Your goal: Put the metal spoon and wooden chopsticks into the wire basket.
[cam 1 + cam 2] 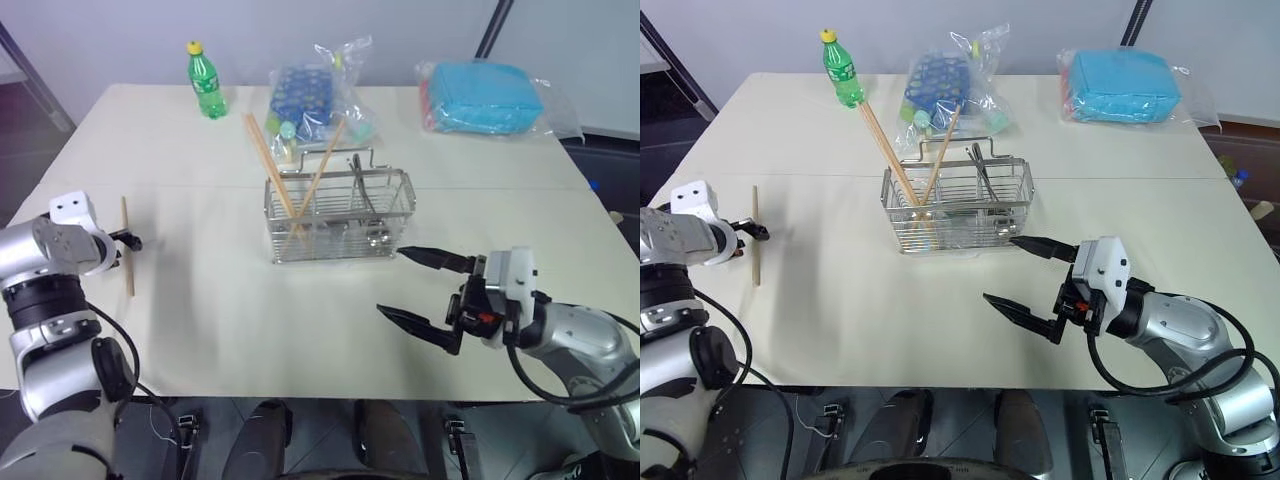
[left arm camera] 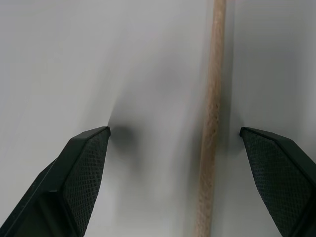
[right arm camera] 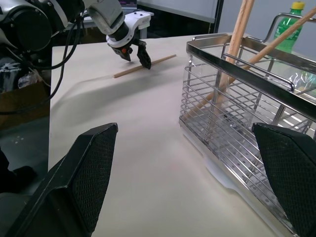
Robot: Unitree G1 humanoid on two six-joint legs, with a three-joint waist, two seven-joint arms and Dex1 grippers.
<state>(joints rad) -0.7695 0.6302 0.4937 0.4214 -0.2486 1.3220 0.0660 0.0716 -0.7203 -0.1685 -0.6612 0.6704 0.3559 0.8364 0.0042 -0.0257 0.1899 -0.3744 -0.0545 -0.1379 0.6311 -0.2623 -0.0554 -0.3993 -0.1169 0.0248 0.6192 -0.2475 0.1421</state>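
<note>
**Q:** Step in hand, as read from the head views?

**A:** Pickup of the last loose chopstick, judged from the layout. It lies flat on the table at about nine o'clock from the wire basket, well apart from it. The left gripper is poised over it, fingers spread wide; in the left wrist view the stick runs between the two fingertips, nearer one of them and touching neither.

**Q:** What does the next move call for?

**A:** Probably a short descent until the tips straddle the stick at table level, then a closing pinch. The stick is thin and round and lies off-centre between the fingers, so it may roll or slip out as they close.

**Q:** Right gripper?

**A:** The right gripper hovers at about five o'clock from the basket, just beside its near corner, fingers wide apart and holding nothing.

**Q:** Basket contents?

**A:** Wooden chopsticks stand crossed and leaning in the compartment at the basket's nine o'clock end, their tops rising above the rim. The metal spoon appears to rest slanted in a compartment toward three o'clock; which divider it leans on cannot be told.

**Q:** Other items?

**A:** At twelve o'clock beyond the basket: a green bottle, a clear bag of blue goods, and a bagged blue cloth.
</note>
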